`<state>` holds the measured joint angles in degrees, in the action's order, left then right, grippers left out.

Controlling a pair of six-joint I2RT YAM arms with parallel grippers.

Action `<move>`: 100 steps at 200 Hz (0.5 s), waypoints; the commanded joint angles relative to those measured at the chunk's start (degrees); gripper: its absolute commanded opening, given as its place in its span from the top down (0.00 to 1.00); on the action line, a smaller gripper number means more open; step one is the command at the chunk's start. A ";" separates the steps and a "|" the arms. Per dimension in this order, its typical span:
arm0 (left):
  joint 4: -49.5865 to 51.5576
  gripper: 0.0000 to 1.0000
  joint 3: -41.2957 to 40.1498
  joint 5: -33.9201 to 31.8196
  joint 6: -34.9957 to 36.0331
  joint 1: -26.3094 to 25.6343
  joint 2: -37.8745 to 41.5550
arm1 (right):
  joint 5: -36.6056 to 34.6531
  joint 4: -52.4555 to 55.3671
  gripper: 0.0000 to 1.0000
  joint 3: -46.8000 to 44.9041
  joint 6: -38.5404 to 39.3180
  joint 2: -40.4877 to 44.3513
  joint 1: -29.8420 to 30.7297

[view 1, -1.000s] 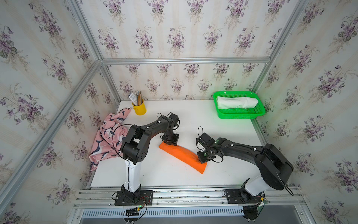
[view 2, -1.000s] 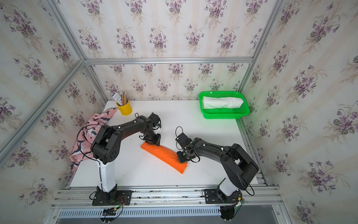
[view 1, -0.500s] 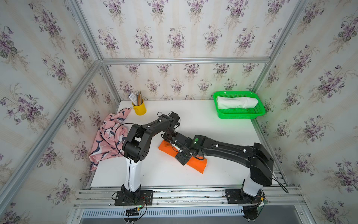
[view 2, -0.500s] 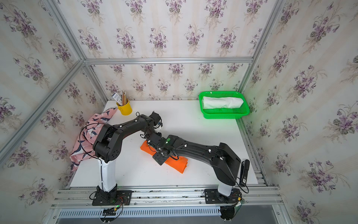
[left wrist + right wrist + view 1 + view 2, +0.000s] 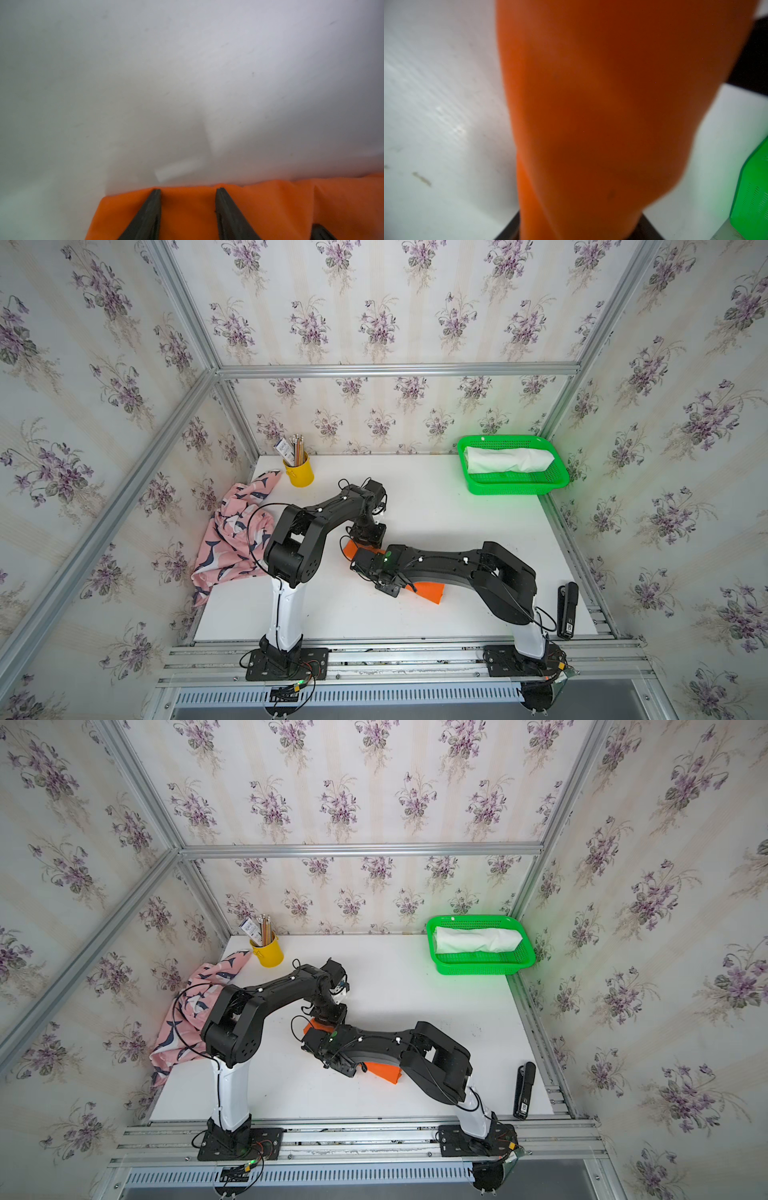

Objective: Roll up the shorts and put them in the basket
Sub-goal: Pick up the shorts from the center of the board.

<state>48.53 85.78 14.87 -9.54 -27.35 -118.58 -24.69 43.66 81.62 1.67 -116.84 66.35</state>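
The orange shorts [image 5: 429, 591] lie as a long folded strip slanting across the middle of the table, also seen in a top view [image 5: 384, 1072]. My left gripper [image 5: 366, 536] points down onto their far left end. In the left wrist view its fingertips [image 5: 157, 194] stand apart and press on the orange cloth [image 5: 187, 209]. My right gripper [image 5: 360, 563] reaches across the strip to the same end, just in front of the left one. In the right wrist view the orange cloth [image 5: 602, 104] fills the gap between its dark fingers [image 5: 506, 231]. The white shorts [image 5: 509, 459] lie rolled in the green basket [image 5: 515, 489]. The pink whale-print shorts [image 5: 232, 531] hang over the table's left edge.
A yellow cup of pencils [image 5: 298, 473] stands at the back left. A black stapler [image 5: 567, 610] lies by the front right edge. The right arm stretches low over the table's middle and covers much of the orange strip.
My right gripper has travelled left along the orange strip, from its front right end to the end under the left gripper, and now has cloth between its fingers. The left arm has stayed put.
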 commanded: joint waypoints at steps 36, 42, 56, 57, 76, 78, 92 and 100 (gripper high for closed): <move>0.75 0.49 2.98 -3.62 0.35 5.49 11.40 | 12.80 -0.33 0.82 0.09 -3.84 8.51 -8.64; 0.86 0.48 3.12 -4.03 -0.05 6.80 13.37 | 16.97 -1.31 0.82 -0.27 -4.48 10.14 -10.96; 0.90 0.47 3.20 -4.25 -0.84 9.75 17.87 | 28.09 -4.44 0.83 -1.48 -6.82 14.28 -17.95; 0.88 0.47 3.23 -4.24 -0.88 9.85 18.04 | 28.85 -4.71 0.83 -1.61 -6.93 14.54 -18.51; 0.46 0.46 2.57 -3.71 -1.44 12.38 23.55 | 43.00 -9.49 0.84 -1.88 -11.38 18.01 -30.03; 0.32 0.46 2.45 -3.53 -1.44 12.54 23.99 | 43.99 -10.07 0.84 -1.86 -11.88 18.26 -31.05; -0.28 0.45 1.54 -2.38 -1.77 12.73 26.77 | 51.13 -14.97 0.85 -1.13 -16.64 19.34 -40.48; -0.41 0.46 1.06 -0.82 -2.17 12.75 27.80 | 54.20 -18.30 0.85 -0.61 -20.25 19.36 -45.58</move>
<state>48.07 87.99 11.33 -10.52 -14.85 -93.58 10.85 35.94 79.81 -8.01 -98.70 31.81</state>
